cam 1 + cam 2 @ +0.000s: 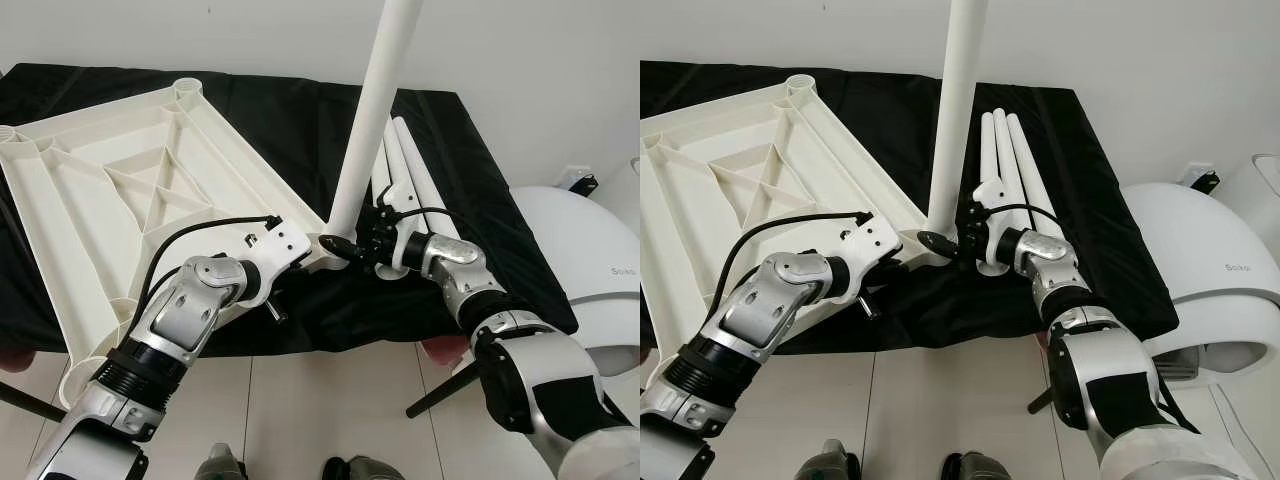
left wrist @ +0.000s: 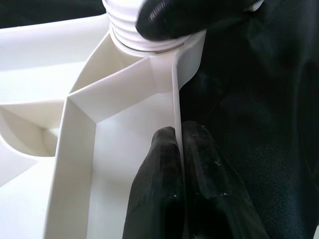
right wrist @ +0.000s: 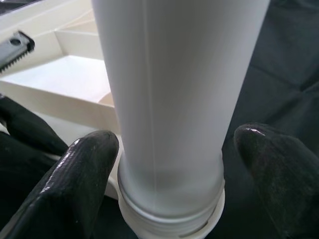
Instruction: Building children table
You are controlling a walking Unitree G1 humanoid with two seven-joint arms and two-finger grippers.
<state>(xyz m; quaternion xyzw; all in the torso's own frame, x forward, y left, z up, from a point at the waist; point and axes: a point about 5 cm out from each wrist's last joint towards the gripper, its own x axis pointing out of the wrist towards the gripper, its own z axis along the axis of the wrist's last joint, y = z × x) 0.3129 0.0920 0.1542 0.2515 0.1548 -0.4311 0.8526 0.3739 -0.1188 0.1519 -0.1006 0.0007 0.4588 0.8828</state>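
The white tabletop point(image 1: 130, 170) lies upside down on a black-covered table point(image 1: 300, 110), ribs facing up. A white leg point(image 1: 375, 110) stands upright in the corner socket nearest me. My right gripper point(image 1: 345, 243) straddles the base of that leg point(image 3: 164, 99), open: one finger point(image 3: 79, 169) touches it and the other stands a little off. My left gripper point(image 2: 177, 164) is shut on the thin rim wall point(image 2: 175, 99) of the tabletop, just beside the same socket. Three spare legs point(image 1: 405, 165) lie side by side behind the right gripper.
A white rounded appliance point(image 1: 580, 250) stands on the floor to the right of the table. A dark slanted bar point(image 1: 440, 390) shows under the table's right front. My feet point(image 1: 350, 468) are on pale floor tiles close to the table edge. A white wall runs behind.
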